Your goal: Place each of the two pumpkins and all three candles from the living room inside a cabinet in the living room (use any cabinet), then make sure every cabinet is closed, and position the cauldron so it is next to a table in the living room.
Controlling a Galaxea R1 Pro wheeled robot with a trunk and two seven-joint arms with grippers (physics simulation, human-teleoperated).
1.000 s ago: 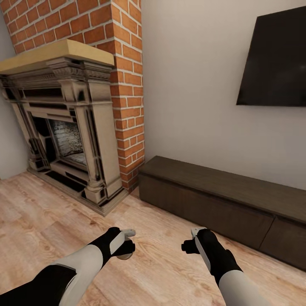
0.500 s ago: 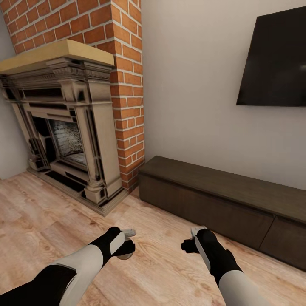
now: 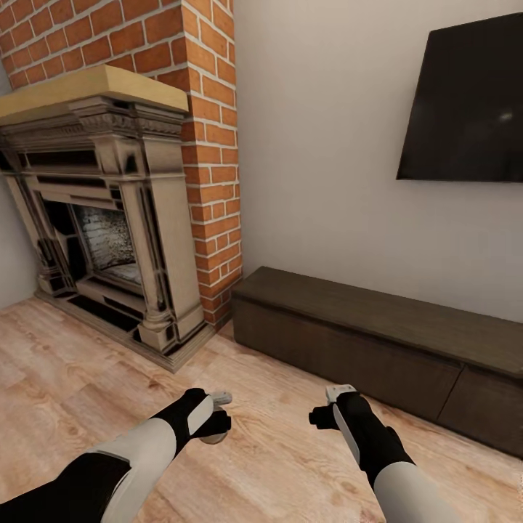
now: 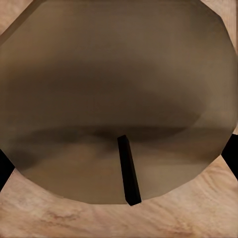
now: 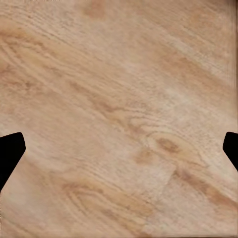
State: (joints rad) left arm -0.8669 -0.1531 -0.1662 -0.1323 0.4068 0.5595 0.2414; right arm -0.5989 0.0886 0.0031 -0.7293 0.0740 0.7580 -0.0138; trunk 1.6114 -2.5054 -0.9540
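**Operator:** While I have the head view up: I'm facing the cabinet (image 3: 363, 341), the long dark unit against the wall under the black screen (image 3: 465, 109), with the brick fireplace (image 3: 109, 218) off to its left. Every drawer front I can see sits flush, so nothing is open to receive anything. Both arms hang low over the plank floor (image 3: 73, 363), well short of the unit.

**Colleague:** Are you carrying anything?

**Operator:** Yes. In the left wrist view a candle (image 4: 119, 99) sits right under the camera, olive-grey top and black wick, with the dark fingers (image 4: 4, 166) against its sides. So the left gripper (image 3: 218, 415) is pinching that candle, which is off the floor and not yet near the cabinet.

**Colleague:** And the right?

**Operator:** The right wrist view has bare wood grain, with one dark fingertip at each edge and nothing between them. The right gripper (image 3: 327, 410) is spread wide and free.

**Colleague:** So which step is this?

**Operator:** I'd call it bringing a candle to the cabinet. Next I need to close the gap, then get a drawer open with the free right hand. The fronts have no handles that I can make out, so I expect to hook an edge or seam and pull straight out before the left lowers the candle in.
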